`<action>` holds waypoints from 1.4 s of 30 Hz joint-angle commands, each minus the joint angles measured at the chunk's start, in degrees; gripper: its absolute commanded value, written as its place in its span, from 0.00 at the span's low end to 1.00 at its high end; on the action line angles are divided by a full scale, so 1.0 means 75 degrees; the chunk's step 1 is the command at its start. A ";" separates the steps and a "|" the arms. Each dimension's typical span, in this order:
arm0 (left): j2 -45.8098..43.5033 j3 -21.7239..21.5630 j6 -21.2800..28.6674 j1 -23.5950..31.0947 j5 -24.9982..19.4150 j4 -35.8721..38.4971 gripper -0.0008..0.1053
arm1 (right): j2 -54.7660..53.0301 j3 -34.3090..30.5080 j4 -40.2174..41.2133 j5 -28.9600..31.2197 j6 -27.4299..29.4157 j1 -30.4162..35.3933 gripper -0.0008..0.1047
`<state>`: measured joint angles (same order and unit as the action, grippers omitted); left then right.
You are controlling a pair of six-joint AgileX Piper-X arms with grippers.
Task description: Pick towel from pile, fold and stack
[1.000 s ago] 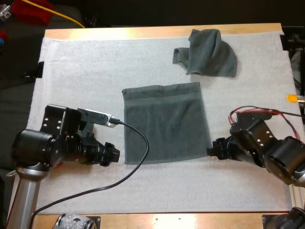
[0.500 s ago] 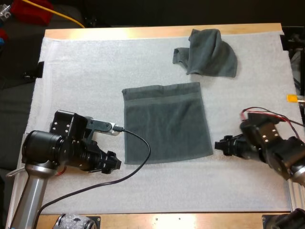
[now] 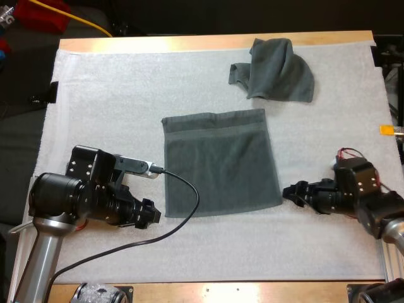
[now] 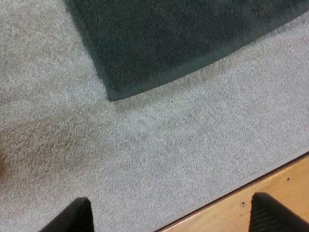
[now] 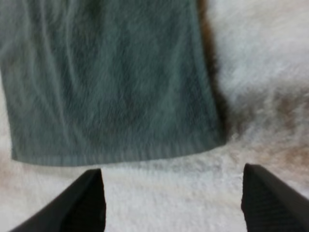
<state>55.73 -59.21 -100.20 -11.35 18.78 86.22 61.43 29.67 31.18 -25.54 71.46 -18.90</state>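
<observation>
A dark grey-green towel (image 3: 219,161) lies flat on the white mat (image 3: 113,95), spread out in a rough square. A second, crumpled towel (image 3: 278,69) sits at the mat's far right. My left gripper (image 3: 146,213) hovers high beside the flat towel's near left corner (image 4: 112,94), open, with its fingers (image 4: 72,217) wide apart over bare mat. My right gripper (image 3: 295,192) hovers just right of the towel's near right corner (image 5: 219,140), also open, holding nothing.
The table's wooden front edge (image 4: 251,198) runs close behind my left gripper. Bare mat surrounds the flat towel on all sides. A red object (image 3: 41,14) and a yellow cable (image 3: 88,22) lie beyond the far left edge.
My right gripper has moved down beside the towel's near right corner. My left gripper moved slightly down and toward the front a second ago, then stayed put.
</observation>
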 commanded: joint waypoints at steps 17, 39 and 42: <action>-0.0060 0.0004 0.0028 -0.0038 0.0044 -0.0042 0.61 | 0.2314 -0.0075 -0.1528 -0.0613 -0.0363 0.0001 0.57; -0.0060 0.0004 0.0028 -0.0038 0.0044 -0.0042 0.61 | 0.2862 -0.0075 -0.1832 -0.1062 -0.0543 -0.0014 0.24; -0.0060 0.0004 0.0028 -0.0038 0.0044 -0.0042 0.61 | 0.2862 -0.0075 -0.1832 -0.1022 -0.0543 -0.0014 0.16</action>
<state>55.73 -59.21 -100.20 -11.35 18.78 86.22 82.74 29.13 17.12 -33.26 67.31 -18.90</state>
